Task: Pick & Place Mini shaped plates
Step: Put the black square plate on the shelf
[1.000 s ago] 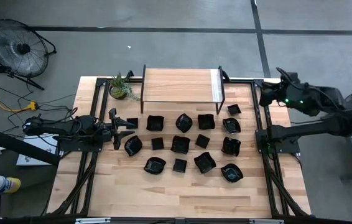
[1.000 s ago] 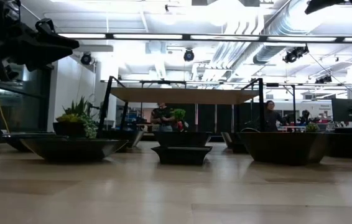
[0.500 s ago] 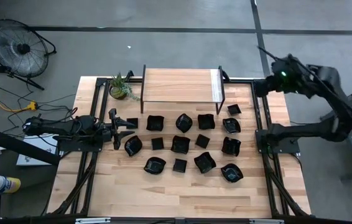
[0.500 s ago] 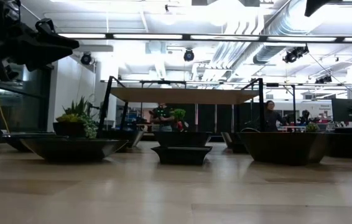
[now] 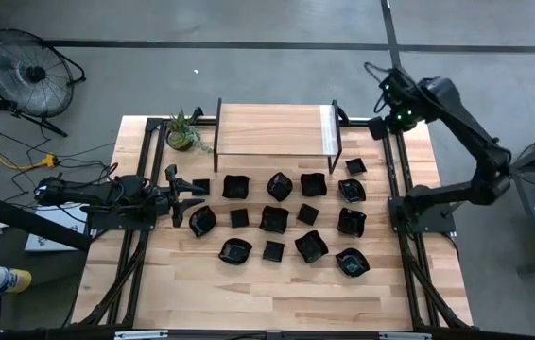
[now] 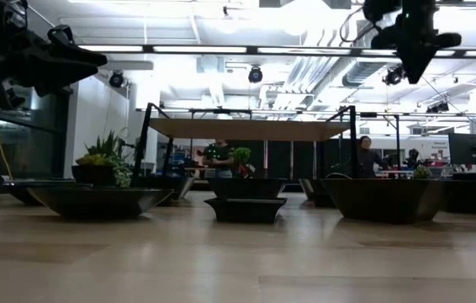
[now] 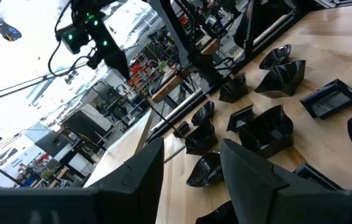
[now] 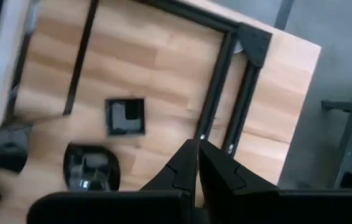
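The mini shaped plates are seen spread in loose rows across the middle of the wooden table, just in front of a raised wooden shelf, none of them lifted or held. Near the right end of the spread, a small square plate and a rounded plate are shown off to the left of the right gripper, whose fingers are pressed together with nothing between them. Within the last second the right arm has been swung from beyond the table's right edge up to its far right corner, where the right gripper is now held high above the frame; this is judged an approach toward the nearest plates, with no pick yet begun. The left gripper is kept where it was, raised above the table at the left edge of the spread, its fingers parted and empty. A potted plant is left untouched at the far left corner.
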